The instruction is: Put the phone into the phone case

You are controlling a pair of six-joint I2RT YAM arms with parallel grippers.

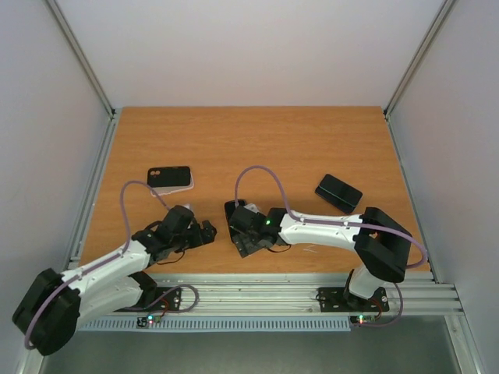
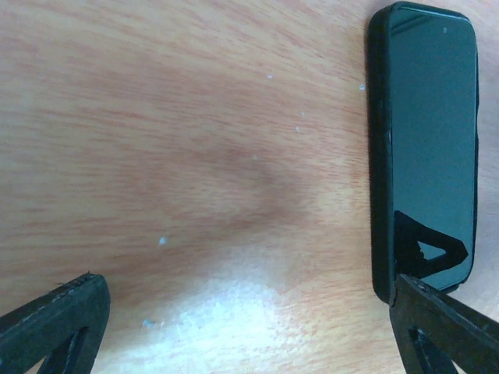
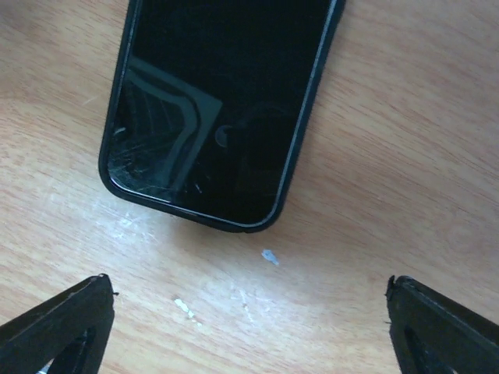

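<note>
The phone [image 3: 218, 101] sits screen-up inside its black case [image 2: 378, 156], the rim wrapping its edges, flat on the tabletop [image 1: 257, 140]. It lies just ahead of the right jaws, centred on their gap, and off to one side of the left jaws, close by one fingertip [image 2: 444, 327]. Both pairs of jaws stand wide apart, gripping nothing. Farther out beyond the left jaws lies a pale-edged black slab [image 1: 170, 178]; well off from the right jaws, a dark slab [image 1: 338, 192].

White links [image 1: 109, 269], black joints [image 1: 382, 251], lilac cables [image 1: 257, 171]; left gripper [image 2: 249, 331], right gripper [image 3: 249, 327] black.
</note>
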